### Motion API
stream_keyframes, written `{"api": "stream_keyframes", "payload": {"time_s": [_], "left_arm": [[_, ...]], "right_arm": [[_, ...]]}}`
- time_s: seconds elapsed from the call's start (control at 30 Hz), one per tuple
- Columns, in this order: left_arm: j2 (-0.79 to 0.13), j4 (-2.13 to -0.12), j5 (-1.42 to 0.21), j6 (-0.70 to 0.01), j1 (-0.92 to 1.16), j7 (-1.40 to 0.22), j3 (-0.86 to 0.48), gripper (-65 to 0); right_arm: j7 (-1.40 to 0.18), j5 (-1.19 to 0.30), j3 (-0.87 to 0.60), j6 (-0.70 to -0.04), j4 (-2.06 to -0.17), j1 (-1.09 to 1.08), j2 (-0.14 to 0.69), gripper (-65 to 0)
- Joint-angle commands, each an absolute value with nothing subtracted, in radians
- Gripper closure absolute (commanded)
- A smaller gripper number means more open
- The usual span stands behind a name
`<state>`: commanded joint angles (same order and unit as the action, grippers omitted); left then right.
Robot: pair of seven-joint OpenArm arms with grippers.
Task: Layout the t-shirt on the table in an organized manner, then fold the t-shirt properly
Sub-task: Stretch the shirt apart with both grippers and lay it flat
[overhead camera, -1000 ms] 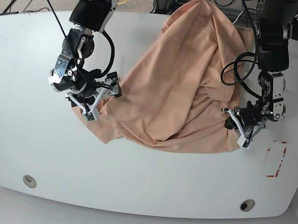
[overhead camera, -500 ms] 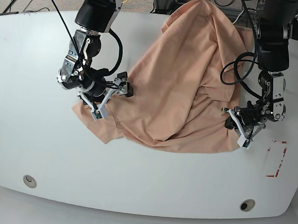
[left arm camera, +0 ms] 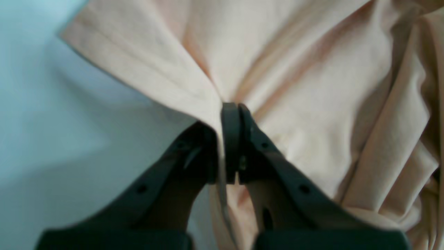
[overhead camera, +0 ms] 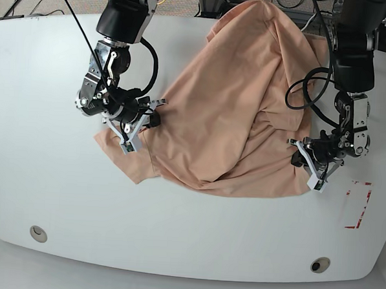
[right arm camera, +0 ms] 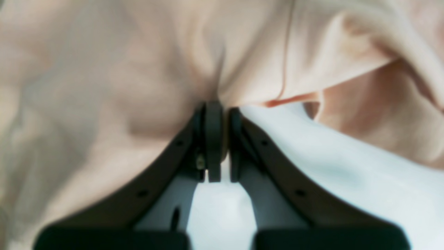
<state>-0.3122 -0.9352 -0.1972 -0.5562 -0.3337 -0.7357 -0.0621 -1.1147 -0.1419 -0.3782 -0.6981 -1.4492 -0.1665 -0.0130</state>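
Both pincers, left pincer (overhead camera: 306, 165) and right pincer (overhead camera: 137, 125), pinch edges of the soft, limp, wrinkled t-shirt (overhead camera: 234, 108) on the white tabletop (overhead camera: 42, 175); hems and corners likely grip best.

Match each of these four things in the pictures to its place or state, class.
Things:
1. peach cotton t-shirt
2. left pincer
3. red-tape rectangle mark
4. round grommet hole

Places or states:
A. bare white table, near the base view's right edge
B. shut on the shirt's hem
C. near the front corner, base view's left
D. crumpled, not laid flat

Pairs: 1-D, 2-B, 3-A, 4-C
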Motion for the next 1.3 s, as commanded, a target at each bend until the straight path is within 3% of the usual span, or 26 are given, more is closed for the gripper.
{"api": "stream_keyframes", "payload": {"time_s": [0.3,0.57,0.87,1.07,1.13,1.3], "left_arm": [[-0.363,-0.938,-0.196,-0.556,-0.387,-0.702,-0.062,0.0],[-0.377,-1.099,-0.196,-0.556,-0.417,-0.763,-0.065,0.0],[-0.38,-1.385,-0.199,-0.561,-0.444,-0.9,-0.125,-0.1],[-0.383,-1.492,-0.196,-0.561,-0.444,-0.905,-0.125,-0.3],[-0.383,-1.492,-0.196,-0.561,-0.443,-0.905,-0.125,-0.3],[-0.383,-1.491,-0.196,-0.561,-0.433,-0.905,-0.127,-0.3]], "right_arm": [[-1.208,-0.147,-0.377,-0.698,-1.532,-0.246,0.122,-2.9],[-1.314,-0.147,-0.374,-0.698,-1.618,-0.335,0.2,-3.0],[-1.32,-0.148,-0.22,-0.698,-1.702,-0.394,0.251,-3.2],[-1.362,-0.147,-0.202,-0.698,-1.756,-0.4,0.248,-3.6],[-1.38,-0.147,-0.206,-0.698,-1.758,-0.398,0.24,-9.2],[-1.379,-0.147,-0.248,-0.698,-1.759,-0.332,0.18,-39.6]]}}
